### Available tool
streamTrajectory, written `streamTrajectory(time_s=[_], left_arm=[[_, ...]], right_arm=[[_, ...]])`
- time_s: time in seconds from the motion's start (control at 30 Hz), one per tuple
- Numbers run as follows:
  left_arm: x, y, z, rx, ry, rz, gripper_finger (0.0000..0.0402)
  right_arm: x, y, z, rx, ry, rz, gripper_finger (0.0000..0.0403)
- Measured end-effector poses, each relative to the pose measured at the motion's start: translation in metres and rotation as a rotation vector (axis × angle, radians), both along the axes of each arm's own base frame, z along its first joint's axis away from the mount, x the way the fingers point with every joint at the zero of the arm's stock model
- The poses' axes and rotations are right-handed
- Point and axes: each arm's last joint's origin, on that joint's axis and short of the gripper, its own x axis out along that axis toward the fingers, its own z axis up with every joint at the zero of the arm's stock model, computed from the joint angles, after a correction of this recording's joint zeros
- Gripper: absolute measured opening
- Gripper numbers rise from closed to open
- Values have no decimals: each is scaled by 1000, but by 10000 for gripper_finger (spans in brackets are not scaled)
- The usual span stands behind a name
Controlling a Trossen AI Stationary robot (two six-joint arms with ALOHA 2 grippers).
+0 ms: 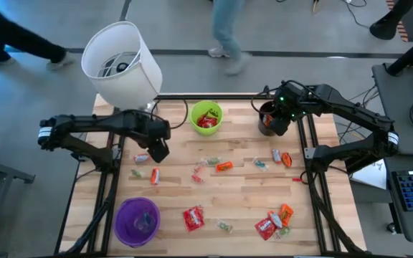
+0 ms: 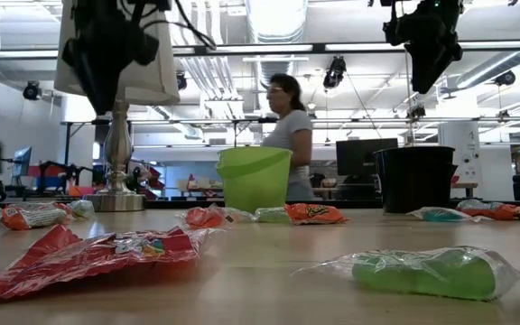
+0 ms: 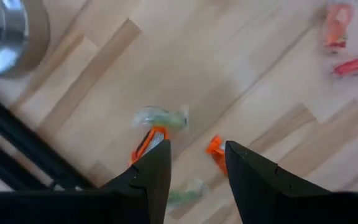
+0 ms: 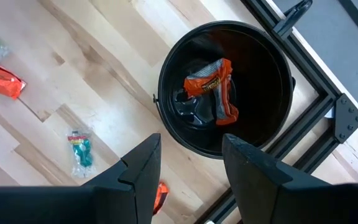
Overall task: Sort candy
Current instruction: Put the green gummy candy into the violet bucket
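Note:
Small wrapped candy lies scattered on the wooden table [image 1: 235,190]: red flat packets [image 1: 193,217], orange pieces [image 1: 224,165] and tiny green ones [image 1: 223,226]. My left gripper [image 1: 160,148] hangs open above a few pieces near the left edge: two orange ones [image 3: 145,142] [image 3: 215,149] and a clear-green one [image 3: 160,117]. It touches none of them. My right gripper [image 4: 188,168] stands open above the black cup [image 4: 225,87] at the far right. Orange packets [image 4: 213,87] lie in that cup. The green cup [image 1: 206,117] at the far middle holds red candy.
A purple cup [image 1: 138,220] stands near the front left corner. A lamp with a white shade [image 1: 120,61] stands at the far left corner, and its metal base [image 3: 5,28] is close to my left gripper. People stand in the room beyond the table.

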Motion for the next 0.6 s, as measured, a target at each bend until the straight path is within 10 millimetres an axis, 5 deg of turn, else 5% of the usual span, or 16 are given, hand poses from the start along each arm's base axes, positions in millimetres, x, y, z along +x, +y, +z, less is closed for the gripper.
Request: streamTrajectory(time_s=[0.3,0.6], left_arm=[[1,0,-50,-36,-25,169,184],[-5,0,-63,-39,-8,538,194]], right_arm=[[0,0,0,2,2,0,164],[0,0,0,1,2,-1,164]])
